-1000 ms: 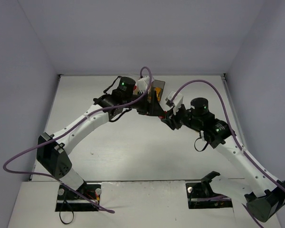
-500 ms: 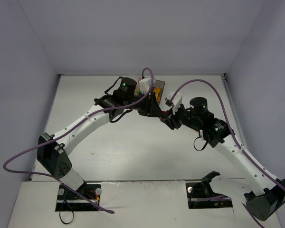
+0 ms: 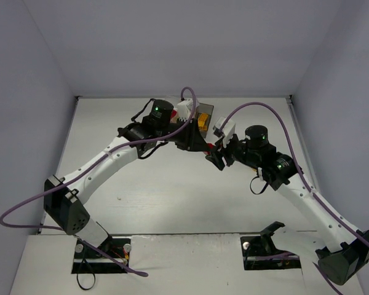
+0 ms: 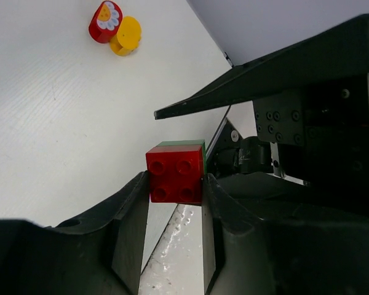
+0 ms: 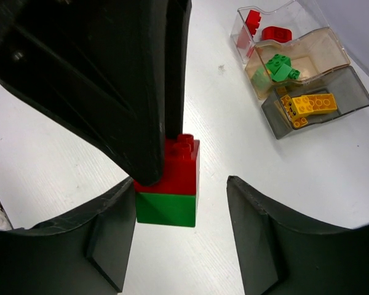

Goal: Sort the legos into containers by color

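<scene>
Evidently the red-and-green stack (image 5: 168, 184) is held up between both arms so that its two colours can be pulled apart. The left gripper (image 4: 175, 184) has its jaws pinching the red brick (image 4: 175, 173). The right gripper (image 5: 181, 230) has its jaws spread either side of the green brick (image 5: 166, 209), not clamped. The three containers (image 5: 347, 86) sit nearby, holding red, green and yellow pieces separately. The counter (image 3: 172, 196) is white, and the walls (image 3: 172, 49) are pale and bare.

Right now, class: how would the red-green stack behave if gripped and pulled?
The stack looks stiff: hard plastic, unlikely to flex. Its smooth sides may slip in the left gripper. Pulled, it probably splits at the colour seam.
</scene>
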